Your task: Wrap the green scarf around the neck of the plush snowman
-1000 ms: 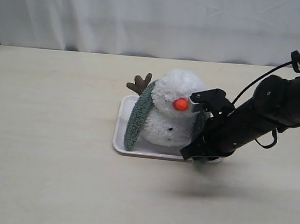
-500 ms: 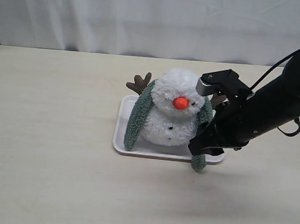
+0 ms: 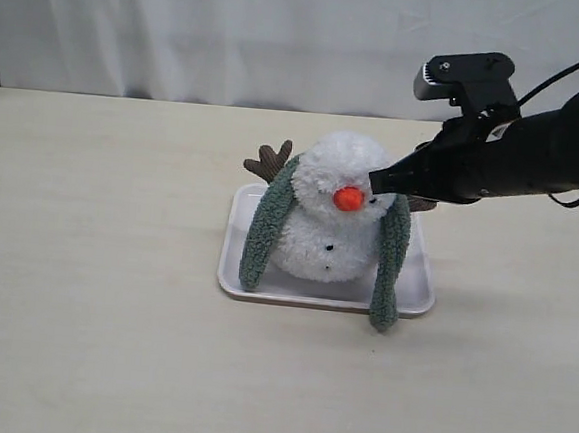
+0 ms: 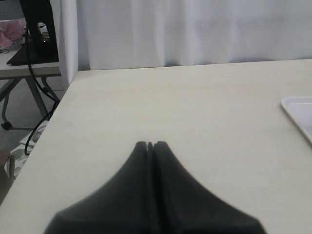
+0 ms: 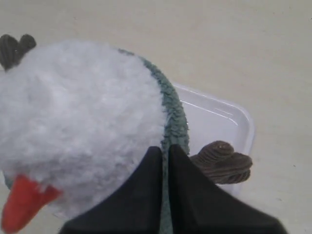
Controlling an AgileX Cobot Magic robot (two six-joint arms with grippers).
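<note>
Where the worktop (image 3: 107, 363) is nearest to us, it is pale and flat. A little farther back, one end of the green scarf (image 3: 391, 255) hangs down past the front rim of a white tray (image 3: 232, 262). That end reaches the worktop at about 5 o'clock from the plush snowman (image 3: 317, 244). The snowman sits upright in the tray and faces us, its orange nose (image 3: 347, 199) pointing our way. The scarf's other end hangs down the snowman's side at 8 o'clock and stops inside the tray. The scarf runs up both sides and round behind the head, so it lies at the back of the neck (image 3: 322, 215). The two ends hang apart, and white fluff shows between them.

A brown twig arm (image 3: 270, 162) sticks up at 10 o'clock.

The right hand (image 3: 381, 181) comes in from 3 o'clock on a black arm. The arm is stretched out nearly flat above the worktop and tips down a little toward the hand. The hand's tip is just beside the head, at the top of the scarf on that side. Its two fingers are pressed together. The right wrist view shows them on the scarf's edge, but I cannot tell if any cloth is pinched. The other twig arm (image 5: 222, 162) lies just behind them.

The left hand (image 4: 150, 144) shows only in its own wrist view. Its fingers are pressed together and hold nothing, and it is well apart from the tray's corner.

Farthest back hangs a white curtain (image 3: 234, 32).
</note>
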